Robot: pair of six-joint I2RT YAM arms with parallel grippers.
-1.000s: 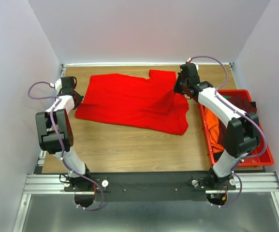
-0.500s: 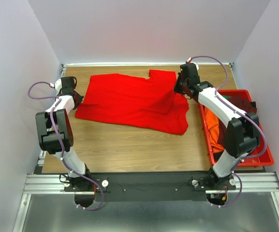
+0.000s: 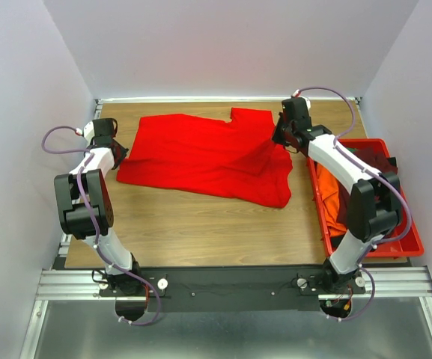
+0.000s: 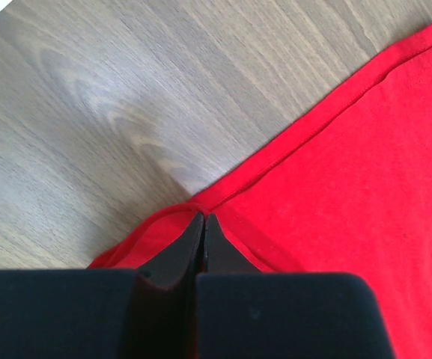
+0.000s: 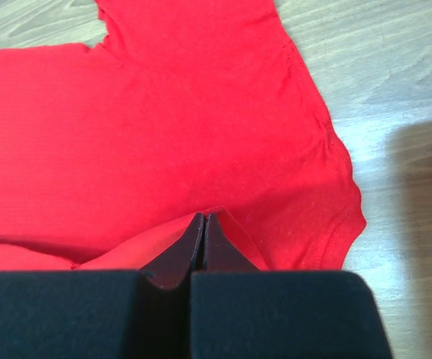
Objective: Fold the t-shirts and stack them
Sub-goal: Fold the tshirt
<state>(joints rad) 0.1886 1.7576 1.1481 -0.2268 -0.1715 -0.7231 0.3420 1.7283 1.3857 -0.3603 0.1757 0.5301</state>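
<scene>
A bright red, soft cloth short-sleeved t-shirt (image 3: 208, 153) lies spread over the wooden table (image 3: 201, 232), beside the rigid red plastic bin (image 3: 406, 232) on the side facing the left arm. Its nearest sleeve almost reaches the bin's wall. The right hand (image 5: 203, 224) sits at the edge of the shirt closest to the bin. Its black fingers are pressed together, with a raised ridge of red cloth pinched between the tips. The left hand (image 4: 203, 224) is well apart from the bin, at the shirt edge farthest from it. Its fingers are likewise closed, nipping the stitched hem where it lifts off the wood. Inside the bin, a crumpled orange cloth shirt (image 3: 334, 198) shows under the right arm, with more cloth beyond it that is too hidden to make out. The job looks to be near its start. One shirt is laid out and gripped at two opposite edges, apparently ready for a first fold, but no clean fold shows yet. Nothing is stacked anywhere near the bin, and the garments inside it have yet to be taken out, folded and piled.
</scene>
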